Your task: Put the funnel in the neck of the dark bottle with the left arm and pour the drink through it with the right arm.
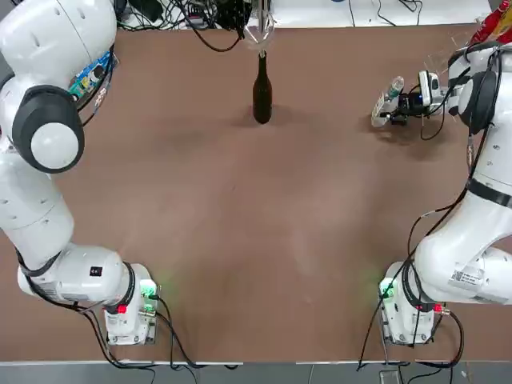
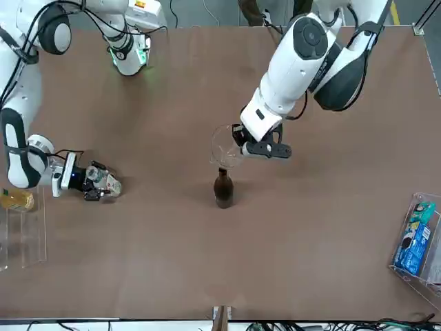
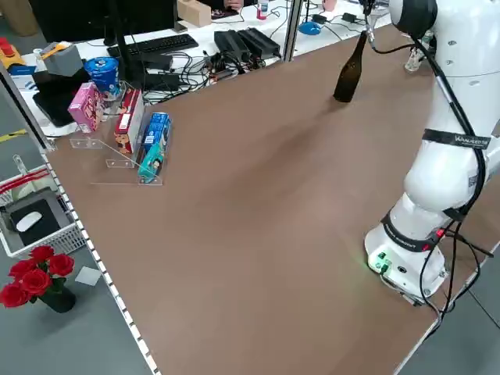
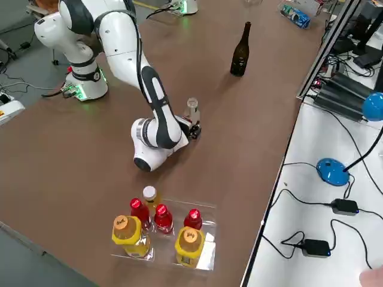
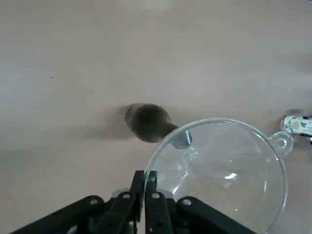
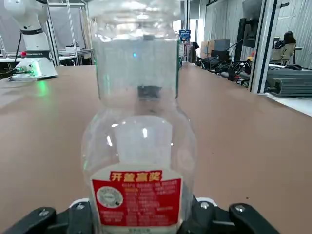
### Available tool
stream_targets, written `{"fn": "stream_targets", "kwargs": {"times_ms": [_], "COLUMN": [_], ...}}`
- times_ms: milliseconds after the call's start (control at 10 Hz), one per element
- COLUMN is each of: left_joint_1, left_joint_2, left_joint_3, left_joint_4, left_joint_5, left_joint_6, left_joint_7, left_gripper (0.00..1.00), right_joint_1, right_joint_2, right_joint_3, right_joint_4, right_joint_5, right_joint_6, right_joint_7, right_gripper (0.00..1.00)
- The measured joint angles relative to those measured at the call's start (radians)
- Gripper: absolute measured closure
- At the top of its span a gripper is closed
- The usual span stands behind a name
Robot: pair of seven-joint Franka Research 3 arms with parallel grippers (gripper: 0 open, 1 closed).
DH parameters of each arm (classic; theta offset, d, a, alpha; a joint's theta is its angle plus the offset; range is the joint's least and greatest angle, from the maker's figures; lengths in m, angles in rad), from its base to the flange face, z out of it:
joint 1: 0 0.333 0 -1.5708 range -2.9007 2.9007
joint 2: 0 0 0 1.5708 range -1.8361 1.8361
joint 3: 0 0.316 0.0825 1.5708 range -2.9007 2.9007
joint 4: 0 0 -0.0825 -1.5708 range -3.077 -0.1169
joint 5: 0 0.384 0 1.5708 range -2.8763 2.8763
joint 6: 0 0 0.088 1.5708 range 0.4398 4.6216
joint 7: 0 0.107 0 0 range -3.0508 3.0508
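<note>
The left jaws [image 5: 145, 176] are pressed together on the thin rim of the clear funnel [image 5: 222, 170], held wide mouth up over the dark bottle [image 4: 240, 52]. The spout is close to the bottle's mouth; from here I can't tell whether it goes in. The bottle itself stands upright on the brown counter [image 2: 158, 255].

Over on the robot's right, the other jaws [image 6: 141, 212] are part-way apart, one either side of the drink [image 6: 139, 161], pinching it low down across its label. That clear bottle is upright too, well apart from the funnel, a red patch with writing showing on its label.

Further along the robot's right side, a clear tray [image 4: 206, 230] carries red-capped bottles [image 4: 163, 219] and ones with yellowish liquid [image 4: 190, 246]. On the left side there's a clear holder [image 3: 105, 144] with a blue packet [image 3: 155, 134] and a red box [image 3: 129, 121]. Beyond it, a second, white counter [image 3: 308, 41] has a monitor [image 3: 78, 19], a keyboard [image 3: 152, 45] and tangled cables [image 3: 183, 82], with a person's hand [image 3: 233, 5] near its far edge. Red roses [image 3: 35, 281] stand in a dark pot off to the side.
</note>
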Motion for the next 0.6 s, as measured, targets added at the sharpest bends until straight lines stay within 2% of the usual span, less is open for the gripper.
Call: {"fn": "stream_targets", "kwargs": {"times_ms": [300,600], "left_joint_1": [0.002,0.0], "left_joint_2": [0.008,0.02], "left_joint_3": [0.002,0.002], "left_joint_4": [0.004,0.004], "left_joint_5": [0.012,0.019], "left_joint_6": [0.028,0.031], "left_joint_7": [0.001,0.001], "left_gripper": [0.95,0.95], "right_joint_1": [0.0,0.0], "right_joint_2": [-0.031,-0.128], "right_joint_3": [-0.008,-0.026], "right_joint_4": [0.012,0.015], "right_joint_5": [-0.035,-0.104], "right_joint_6": [-0.006,-0.01], "right_joint_7": [0.085,0.206], "right_gripper": [0.42,0.43]}}
